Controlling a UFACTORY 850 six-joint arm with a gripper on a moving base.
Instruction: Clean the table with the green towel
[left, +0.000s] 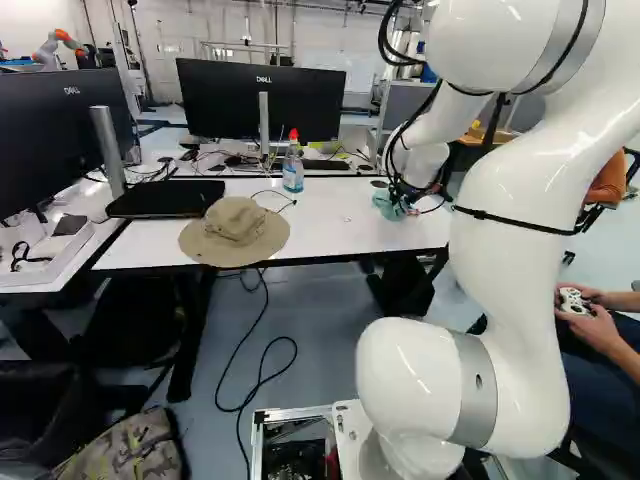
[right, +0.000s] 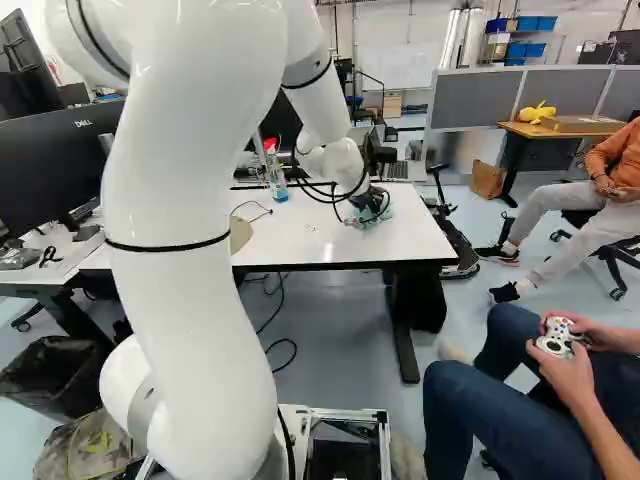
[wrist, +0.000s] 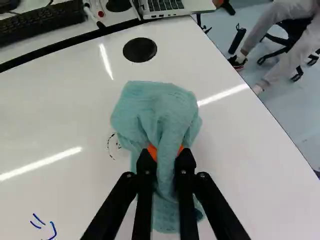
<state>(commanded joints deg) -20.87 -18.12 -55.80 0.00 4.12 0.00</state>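
Note:
At the far right part of the white table (left: 340, 215), my gripper (left: 402, 208) is low over the top, partly hidden by cables in the left base view. In the wrist view the gripper (wrist: 166, 155) is shut on the green towel (wrist: 155, 107), a fold of it pinched between the orange pads. The towel lies bunched on the table ahead of the fingers and trails under them. Beside it is a small black scribble (wrist: 114, 146); blue pen marks (wrist: 44, 226) lie farther off to one side.
A hat (left: 235, 232), a spray bottle (left: 293, 165) and a black flat case (left: 165, 198) stand on the table. Monitors (left: 262, 100), a keyboard (wrist: 42, 22) and a laptop (wrist: 175, 7) are beyond. A seated person with a controller (right: 562, 337) is close on the right.

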